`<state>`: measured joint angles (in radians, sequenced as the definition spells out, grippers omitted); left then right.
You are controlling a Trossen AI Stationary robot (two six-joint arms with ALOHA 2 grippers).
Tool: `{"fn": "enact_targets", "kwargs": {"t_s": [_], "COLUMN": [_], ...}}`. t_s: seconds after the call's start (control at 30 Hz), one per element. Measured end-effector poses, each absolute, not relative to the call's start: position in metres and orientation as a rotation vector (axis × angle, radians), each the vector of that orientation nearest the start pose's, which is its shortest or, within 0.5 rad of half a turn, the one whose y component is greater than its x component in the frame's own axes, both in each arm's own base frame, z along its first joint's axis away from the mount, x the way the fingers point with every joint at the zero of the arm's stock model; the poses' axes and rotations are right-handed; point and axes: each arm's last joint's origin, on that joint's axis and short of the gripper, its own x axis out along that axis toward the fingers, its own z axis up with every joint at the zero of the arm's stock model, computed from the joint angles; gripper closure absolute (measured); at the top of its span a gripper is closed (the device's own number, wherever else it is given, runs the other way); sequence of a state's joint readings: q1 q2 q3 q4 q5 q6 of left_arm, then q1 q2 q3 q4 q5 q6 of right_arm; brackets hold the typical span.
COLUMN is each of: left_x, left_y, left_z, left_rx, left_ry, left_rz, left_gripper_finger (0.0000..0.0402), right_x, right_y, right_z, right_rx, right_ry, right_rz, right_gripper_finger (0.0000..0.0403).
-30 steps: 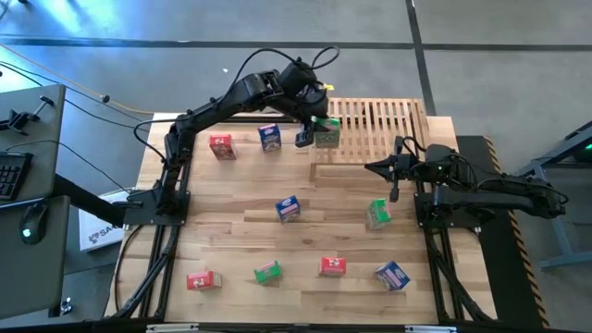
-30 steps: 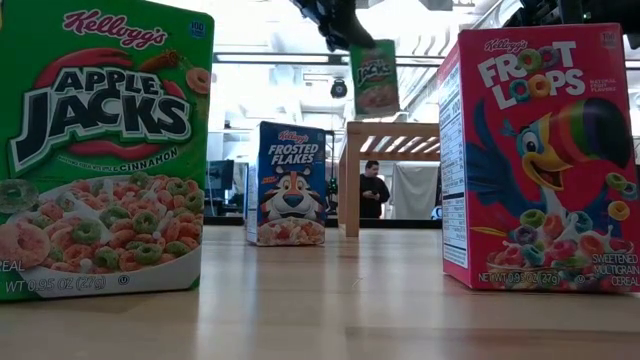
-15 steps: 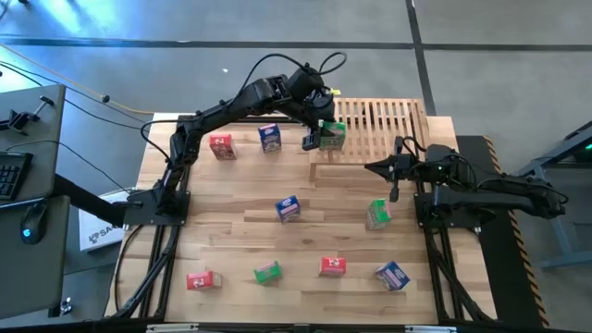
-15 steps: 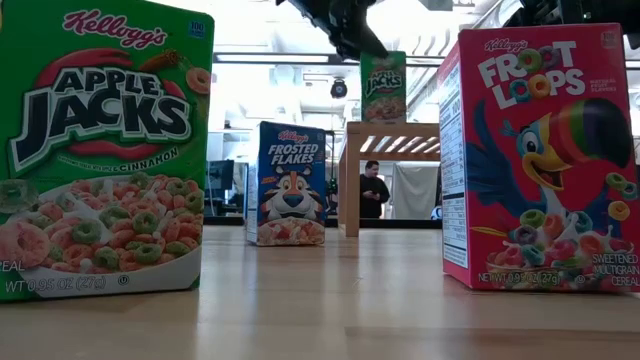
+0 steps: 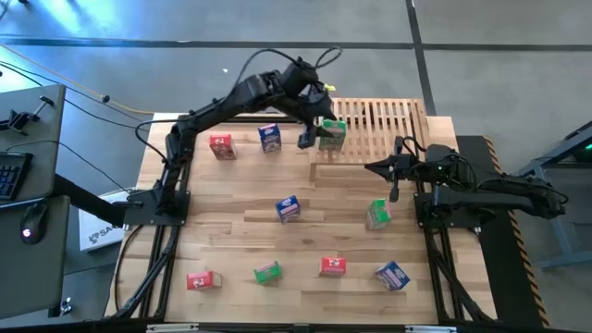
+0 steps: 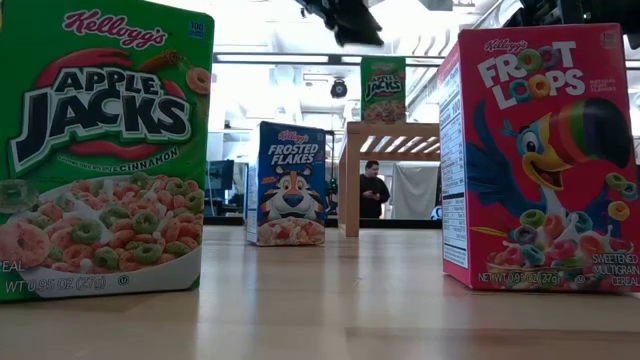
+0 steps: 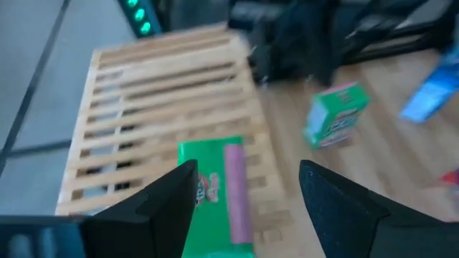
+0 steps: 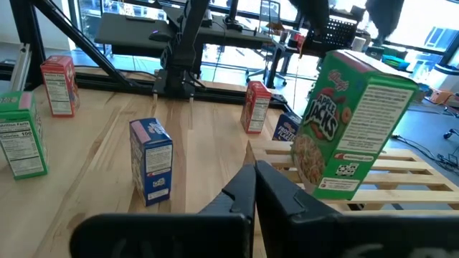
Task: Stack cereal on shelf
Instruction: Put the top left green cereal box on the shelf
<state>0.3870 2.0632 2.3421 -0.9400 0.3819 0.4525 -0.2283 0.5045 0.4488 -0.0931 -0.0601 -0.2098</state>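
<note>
The green Apple Jacks cereal box [image 5: 333,134] stands upright on the light wooden slatted shelf [image 5: 375,128], at its left edge. The left gripper [image 5: 309,135] sits just beside it, jaws apart. The right gripper [image 5: 392,169] waits over the plank surface [image 5: 240,227], jaws together.

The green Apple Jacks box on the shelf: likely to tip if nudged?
Probably. The green box stands tall and narrow on the shelf near its edge, leaning in the right wrist view. The slats give uneven footing. It looks like thin card, likely light, so a touch could topple it.
</note>
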Motion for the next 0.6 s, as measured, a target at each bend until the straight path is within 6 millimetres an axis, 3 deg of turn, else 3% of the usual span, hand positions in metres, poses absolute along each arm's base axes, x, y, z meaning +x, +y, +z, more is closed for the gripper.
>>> {"fn": "enact_targets", "kwargs": {"t_s": [0.17, 0.4, 0.6], "left_x": [0.39, 0.372, 0.331], "left_y": [0.153, 0.146, 0.133], "left_z": [0.416, 0.389, 0.361], "left_rx": [0.138, 0.186, 0.242], "left_ry": [0.531, 0.451, 0.207], "left_rz": [-0.256, -0.23, -0.039], "left_gripper_finger": [0.02, 0.0242, 0.0269], "right_x": [0.129, 0.129, 0.129], "right_y": [-0.028, -0.028, -0.028], "right_z": [0.263, 0.263, 0.263], "right_rx": [-0.188, -0.188, -0.188], "right_ry": [0.164, 0.165, 0.164], "right_rz": [-0.152, -0.152, -0.152], "right_gripper_finger": [0.0402, 0.0402, 0.0402]}}
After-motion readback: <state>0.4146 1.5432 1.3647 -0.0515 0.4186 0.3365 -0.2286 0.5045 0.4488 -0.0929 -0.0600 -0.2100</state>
